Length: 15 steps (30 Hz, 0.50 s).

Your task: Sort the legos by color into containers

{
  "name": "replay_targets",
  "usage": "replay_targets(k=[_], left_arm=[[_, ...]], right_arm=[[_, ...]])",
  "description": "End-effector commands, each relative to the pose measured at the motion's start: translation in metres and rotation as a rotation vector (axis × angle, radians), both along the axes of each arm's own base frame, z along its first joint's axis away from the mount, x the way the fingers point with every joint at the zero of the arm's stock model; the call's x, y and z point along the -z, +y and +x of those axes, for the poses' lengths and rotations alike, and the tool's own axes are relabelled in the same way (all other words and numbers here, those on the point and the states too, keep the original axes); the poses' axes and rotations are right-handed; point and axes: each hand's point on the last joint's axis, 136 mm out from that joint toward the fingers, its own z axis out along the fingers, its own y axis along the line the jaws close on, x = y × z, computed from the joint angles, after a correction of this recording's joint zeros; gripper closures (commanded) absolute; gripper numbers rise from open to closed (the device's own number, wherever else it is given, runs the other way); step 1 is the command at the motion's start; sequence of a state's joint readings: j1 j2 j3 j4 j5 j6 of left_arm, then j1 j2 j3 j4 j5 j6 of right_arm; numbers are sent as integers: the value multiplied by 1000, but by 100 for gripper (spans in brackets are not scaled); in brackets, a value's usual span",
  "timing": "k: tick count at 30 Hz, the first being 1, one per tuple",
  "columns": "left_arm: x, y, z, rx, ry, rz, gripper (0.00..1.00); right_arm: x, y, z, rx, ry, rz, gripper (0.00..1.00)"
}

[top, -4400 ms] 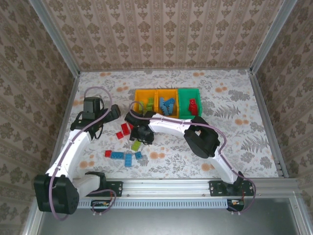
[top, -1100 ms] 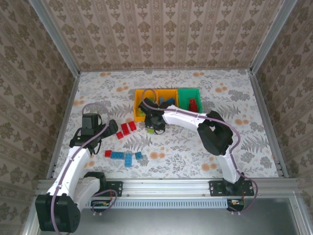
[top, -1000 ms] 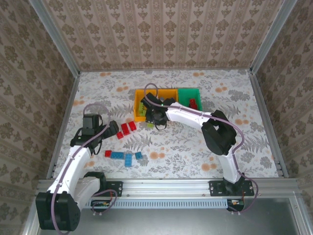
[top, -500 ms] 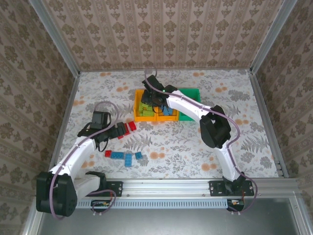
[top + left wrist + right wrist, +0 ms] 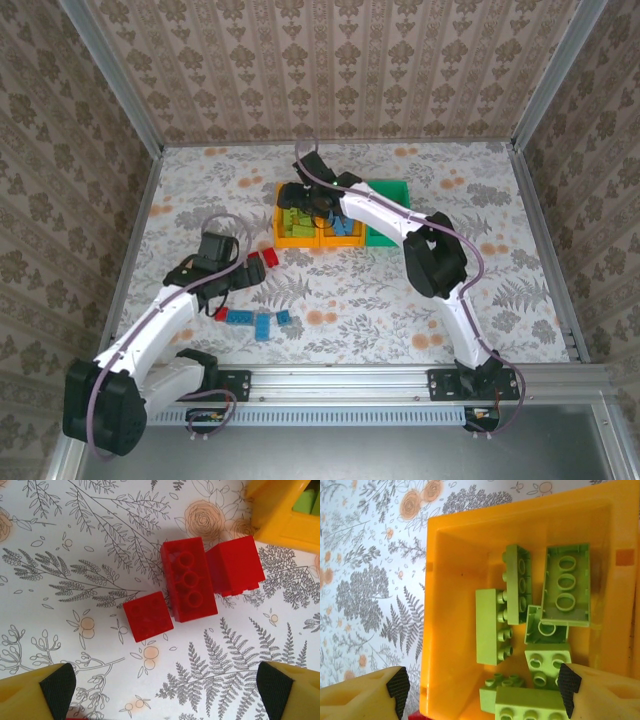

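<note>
Right hand (image 5: 481, 687): fingers apart, nothing held, positioned over the left orange-yellow bin (image 5: 440, 575), which contains several lime green bricks (image 5: 492, 625). Left hand (image 5: 165, 687): fingers apart, empty, above three red bricks (image 5: 189, 586) clustered on the surface (image 5: 75, 540) near that bin's corner. Blue bricks (image 5: 255, 320) lie loose nearer the arm bases.

From above, the right arm (image 5: 375, 212) hides most of the middle bin (image 5: 345, 240) and the green bin's (image 5: 398, 187) left end, so their contents cannot be counted. The left wrist view cuts off the orange-yellow bin (image 5: 275, 515) and a lime brick (image 5: 307, 502) inside it at the top right corner. In the right wrist view, a studded lime brick (image 5: 530, 705) and a red scrap (image 5: 415, 715) run off the bottom edge.
</note>
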<state>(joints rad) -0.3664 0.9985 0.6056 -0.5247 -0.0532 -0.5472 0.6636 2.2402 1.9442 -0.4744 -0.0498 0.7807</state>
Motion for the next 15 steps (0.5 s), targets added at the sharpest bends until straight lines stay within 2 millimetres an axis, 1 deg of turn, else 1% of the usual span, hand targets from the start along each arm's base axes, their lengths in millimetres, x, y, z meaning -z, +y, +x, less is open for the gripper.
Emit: replay_targets(k=[1,4,6,7,8,10,12,14,15], left_arm=[[7,17,-12,-77,20,38,2],[5,22,-11,-100,7,26,0],[5,30,-11,-131,16,37,0],[5,34,-10,-145,23,33,0],[6,39,-9,-166,28,22,0],[6,46,-5,-197,31,2,0],[5,53,-1,-222,28,-4,0],[3,57,1,-236,24,-11,0],[3,58,3,-242,22,-15,0]], right_arm=[[-34,1,-33,-114,-46,26,19],[-35,-11,-69,-163,-67,-10,19],[-28,-20,-99,-188,-74,-50,20],[-23,-21,-113,-205,-73,-67,21],[-16,-21,-132,-224,-63,-93,22],[0,-16,-166,-269,-38,-142,22],[16,-4,-199,-326,-12,-183,22],[30,6,-221,-378,2,-233,22],[37,9,-230,-398,9,-264,22]])
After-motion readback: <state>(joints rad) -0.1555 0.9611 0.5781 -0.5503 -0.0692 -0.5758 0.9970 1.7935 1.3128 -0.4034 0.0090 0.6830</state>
